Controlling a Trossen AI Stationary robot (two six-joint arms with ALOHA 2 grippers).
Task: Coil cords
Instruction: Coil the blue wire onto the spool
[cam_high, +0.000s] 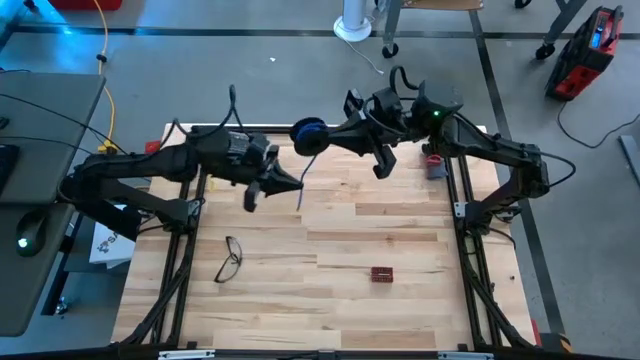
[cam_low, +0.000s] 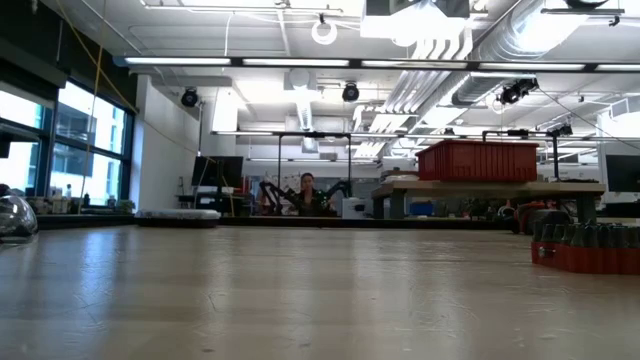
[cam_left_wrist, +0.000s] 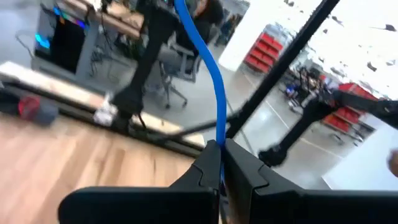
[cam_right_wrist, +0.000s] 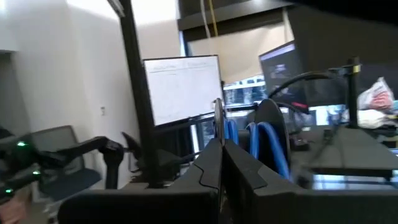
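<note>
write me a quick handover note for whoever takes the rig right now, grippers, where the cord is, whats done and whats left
Left gripper: shut on the cord's loose tail, held above the table's far middle.
Right gripper: shut on the blue coil, raised over the far edge.
Cord: wholly off the table, mostly wound; a short blue tail hangs from the coil down to the left gripper.
Done: most of the winding.
Left: probably wrap the last tail onto the coil, then set it down.
Untouched on the table: eyeglasses, small red block.

Grey floor (cam_high: 250, 50), tall windows (cam_low: 60, 145), strip-lit ceiling (cam_low: 300, 62).
</note>
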